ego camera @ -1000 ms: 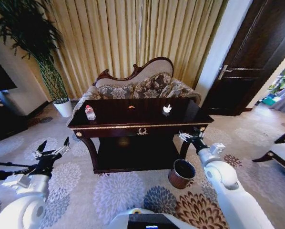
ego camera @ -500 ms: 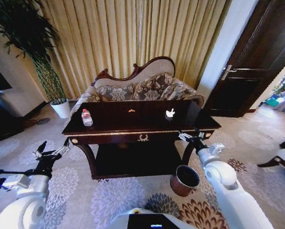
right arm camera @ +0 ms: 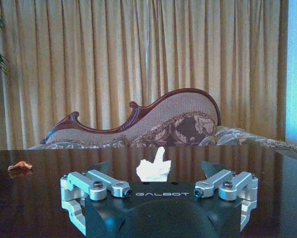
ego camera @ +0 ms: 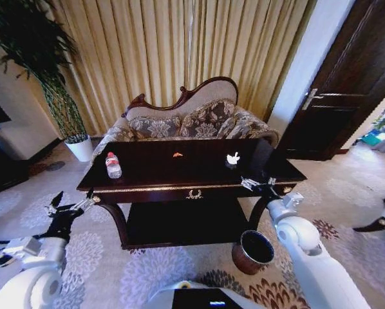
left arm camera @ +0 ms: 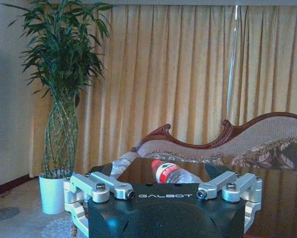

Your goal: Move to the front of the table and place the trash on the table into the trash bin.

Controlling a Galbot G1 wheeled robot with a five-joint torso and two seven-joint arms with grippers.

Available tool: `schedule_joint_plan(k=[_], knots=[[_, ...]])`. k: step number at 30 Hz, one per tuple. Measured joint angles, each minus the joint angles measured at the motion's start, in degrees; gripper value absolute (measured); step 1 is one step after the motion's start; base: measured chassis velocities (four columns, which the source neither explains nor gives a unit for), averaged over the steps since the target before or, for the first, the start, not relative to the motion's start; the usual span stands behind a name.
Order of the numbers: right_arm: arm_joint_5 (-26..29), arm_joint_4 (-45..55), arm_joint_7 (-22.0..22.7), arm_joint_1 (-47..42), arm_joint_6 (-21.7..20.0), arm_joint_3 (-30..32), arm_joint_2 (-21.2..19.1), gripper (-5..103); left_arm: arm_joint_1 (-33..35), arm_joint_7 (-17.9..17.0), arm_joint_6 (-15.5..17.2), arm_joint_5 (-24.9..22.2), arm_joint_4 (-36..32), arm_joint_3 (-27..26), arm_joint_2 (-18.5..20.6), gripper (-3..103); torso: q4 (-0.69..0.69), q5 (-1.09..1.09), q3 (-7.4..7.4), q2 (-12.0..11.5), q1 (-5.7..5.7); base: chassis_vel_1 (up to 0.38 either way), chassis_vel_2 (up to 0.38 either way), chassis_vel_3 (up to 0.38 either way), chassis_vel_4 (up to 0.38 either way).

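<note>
The dark glossy table [ego camera: 154, 168] with gold trim stands straight ahead, in front of a sofa. The trash lies on its top: a crumpled white paper wad [ego camera: 232, 158] toward the right and a tiny orange scrap [ego camera: 178, 154] near the middle. The round reddish-brown trash bin [ego camera: 253, 251] stands on the carpet by the table's front right leg. My right gripper [ego camera: 257, 183] hovers open at the front right edge, a little above the top; its wrist view has the wad [right arm camera: 154, 169] dead ahead and the scrap [right arm camera: 19, 167] off to one side. My left gripper [ego camera: 70, 205] is open, short of the front left corner.
A clear plastic bottle [ego camera: 112, 165] with a red label lies at the table's left end, straight ahead of the left wrist camera as bottle [left arm camera: 171, 173]. A tall plant in a white pot [ego camera: 82, 147] stands at the back left. A dark door [ego camera: 347, 96] is at the right.
The whole view has shifted: the table now looks nearer and larger and the bin sits lower in the picture, so the camera has come closer. Both arms keep their pose.
</note>
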Motion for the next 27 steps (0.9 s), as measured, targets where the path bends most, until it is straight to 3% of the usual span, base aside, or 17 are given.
schedule_joint_plan(k=[21, 27], knots=[[0.43, -0.12, 0.28, 0.55, 0.00, -0.77, -0.38, 100, -0.17, 0.29, -0.76, 0.95, 0.94, 0.30, -0.26, 100, 0.00, 0.00, 0.00, 0.00, 0.00, -0.095, 0.090, 0.090, -0.094], [5.52, 1.31, 2.92, 1.68, -2.92, -1.51, -1.04, 100, -0.14, 0.33, -0.76, 1.00, 0.79, 0.39, -0.39, 100, 0.00, -0.01, 0.00, 0.01, 0.00, -0.005, 0.011, 0.011, -0.005]])
